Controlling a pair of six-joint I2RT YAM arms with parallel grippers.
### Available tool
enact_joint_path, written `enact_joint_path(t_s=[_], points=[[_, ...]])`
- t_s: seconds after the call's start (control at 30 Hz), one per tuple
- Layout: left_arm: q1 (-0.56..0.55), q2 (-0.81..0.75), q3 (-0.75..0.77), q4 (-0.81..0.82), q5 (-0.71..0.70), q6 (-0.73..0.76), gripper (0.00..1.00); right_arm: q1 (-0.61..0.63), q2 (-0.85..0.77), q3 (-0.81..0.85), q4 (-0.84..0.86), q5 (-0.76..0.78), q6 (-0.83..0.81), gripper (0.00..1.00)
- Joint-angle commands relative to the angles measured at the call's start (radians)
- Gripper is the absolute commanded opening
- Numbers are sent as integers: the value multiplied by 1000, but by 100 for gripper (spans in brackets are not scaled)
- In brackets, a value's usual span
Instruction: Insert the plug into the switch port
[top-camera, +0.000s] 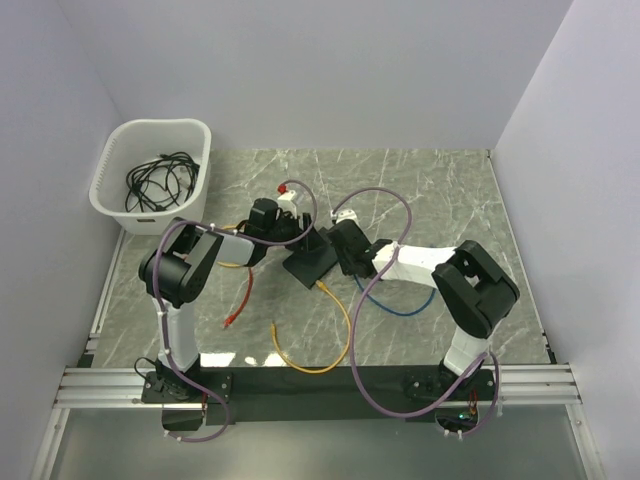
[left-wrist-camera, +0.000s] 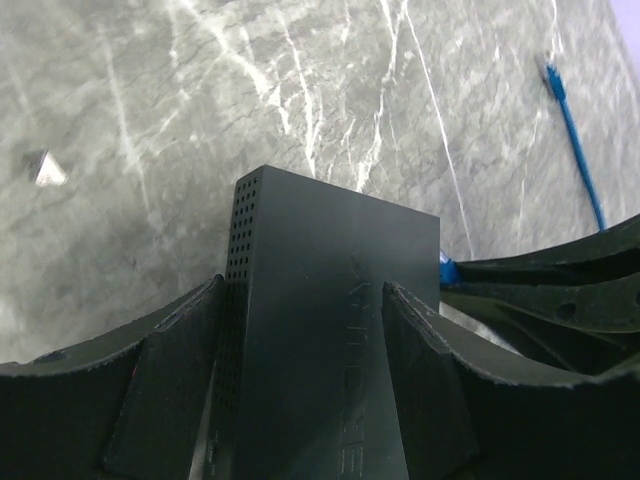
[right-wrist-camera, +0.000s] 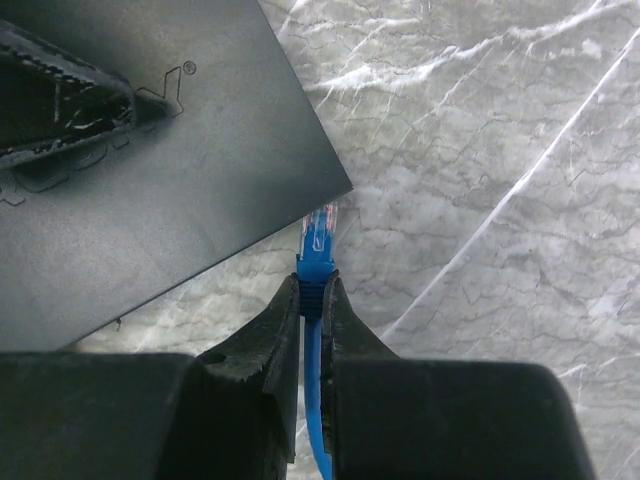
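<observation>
- switch (left-wrist-camera: 330, 250): near end cut off by the left wrist view's lower edge; lettering on its top too blurred to read; socket row not discernible in any view.
- blue cable (right-wrist-camera: 316, 410), beside the switch: tail runs out of frame.
- left gripper (left-wrist-camera: 302, 288), astride the switch: actual grip cannot be judged.

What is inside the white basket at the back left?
A loose tangle of black cable lies inside the white basket. Whether anything lies beneath the tangle cannot be seen.
</observation>
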Motion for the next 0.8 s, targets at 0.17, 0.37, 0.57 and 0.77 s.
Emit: enact_joint_path(t_s=[0.17,0.37,0.57,0.77], points=[[-22,73,132,-160,161,163,70,0,-104,-79,180,-109,-81,0],[-22,94,211,-257,195,221,70,12,-120,-110,218,-169,-109,0],[-22,96,169,-227,226,226,70,14,-98,-99,214,-164,-109,0],[-24,119,175,-231,244,229,69,14,-100,-94,220,-172,-113,0]])
